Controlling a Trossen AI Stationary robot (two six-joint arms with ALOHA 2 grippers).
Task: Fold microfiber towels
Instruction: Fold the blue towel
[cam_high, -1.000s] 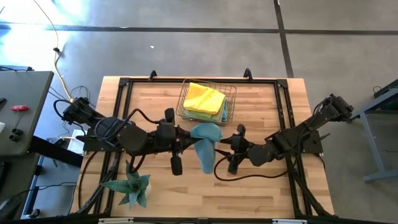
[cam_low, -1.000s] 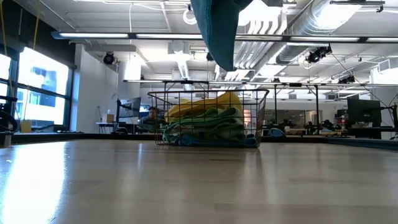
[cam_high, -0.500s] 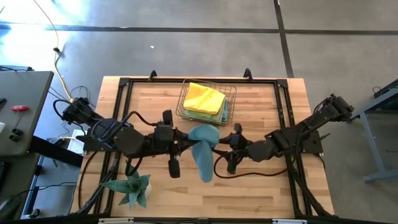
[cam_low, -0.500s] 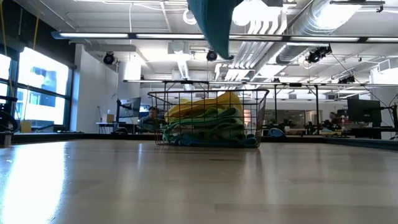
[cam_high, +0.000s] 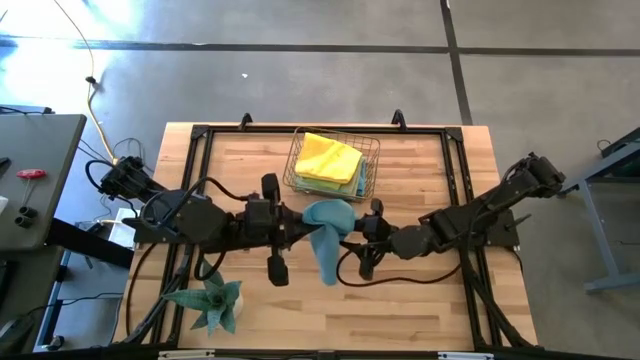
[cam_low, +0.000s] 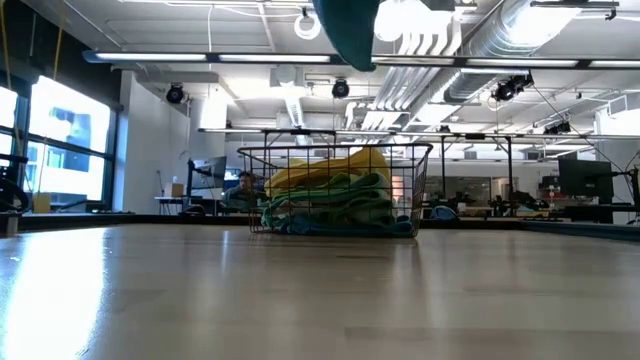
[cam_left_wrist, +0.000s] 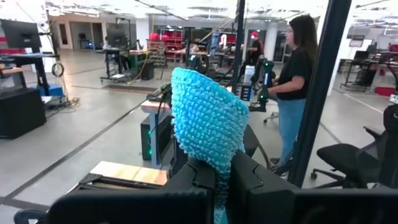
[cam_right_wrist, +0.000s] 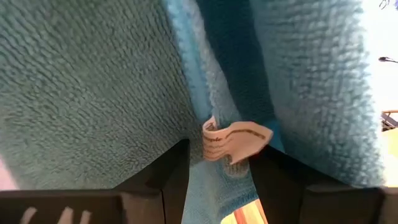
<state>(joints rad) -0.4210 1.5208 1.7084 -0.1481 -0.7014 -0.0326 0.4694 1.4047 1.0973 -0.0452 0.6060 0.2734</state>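
A pale wooden table (cam_high: 420, 300) with a black frame stands in a wide workshop hall with a grey concrete floor. Over its middle, the left gripper (cam_high: 296, 231) is clamped tight on a bunched part of a light blue towel (cam_high: 327, 238), which hangs in the air between the two arms. The right gripper (cam_high: 350, 240) has its jaws part-way apart with folds of the same cloth and its small tag (cam_right_wrist: 233, 142) between them; whether they actually pinch the fabric is hard to say from so close.

The towel is soft, light and limp, and it sags from wherever it is held, so it should be taken at a corner or along a hem, with both grips pulled apart to spread it flat. The tag marks an edge worth following to a corner.

Just behind, a copper wire basket (cam_high: 372, 166) holds more towels, with a yellow towel (cam_high: 328, 157) on top.

The low view shows the green cloths (cam_low: 340, 205) under the yellow one, and that the hanging towel is well clear of the tabletop. The left wrist view alone shows a person (cam_left_wrist: 292, 81) standing beyond the table. The high view alone shows the spiky plant (cam_high: 210, 300) near the left arm.
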